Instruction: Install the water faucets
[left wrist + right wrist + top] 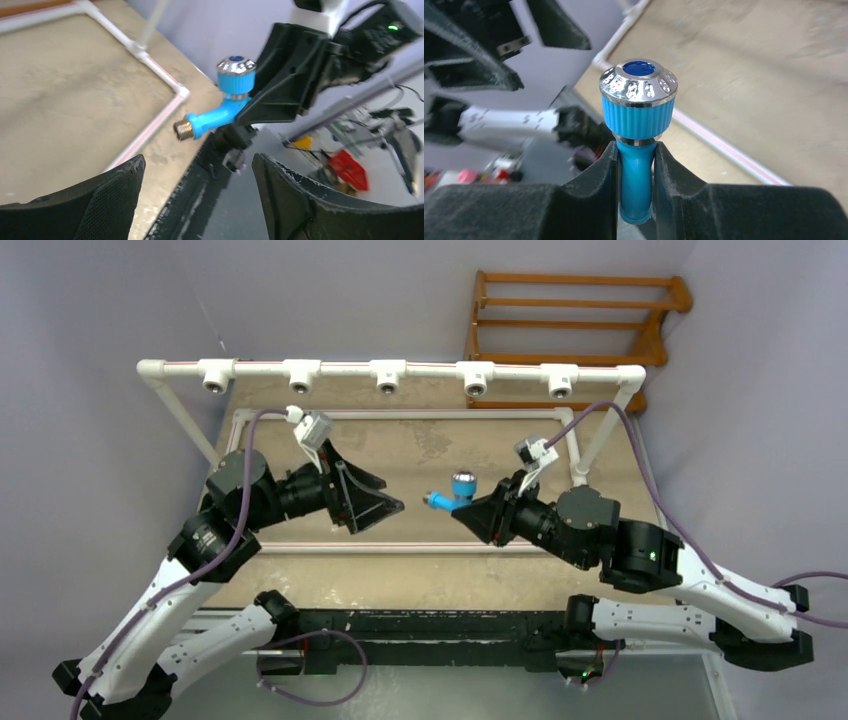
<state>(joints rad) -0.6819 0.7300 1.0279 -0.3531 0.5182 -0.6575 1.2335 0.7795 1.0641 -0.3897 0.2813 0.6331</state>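
Observation:
The blue faucet point(455, 492) has a chrome-topped knob and a silvery threaded end pointing left. My right gripper point(468, 510) is shut on its blue spout point(636, 175) and holds it above the table's middle, knob up. In the left wrist view the faucet point(220, 112) hangs ahead of my open left fingers point(115, 195). My left gripper point(385, 508) is open and empty, facing the faucet's threaded end a short gap away. The white pipe rail point(340, 368) with several tee sockets runs along the far side.
A white pipe frame point(400, 412) lies flat around the tan table top point(420, 445). A wooden rack point(580, 310) stands behind the rail at the back right. A black bar point(420, 625) runs along the table's near edge.

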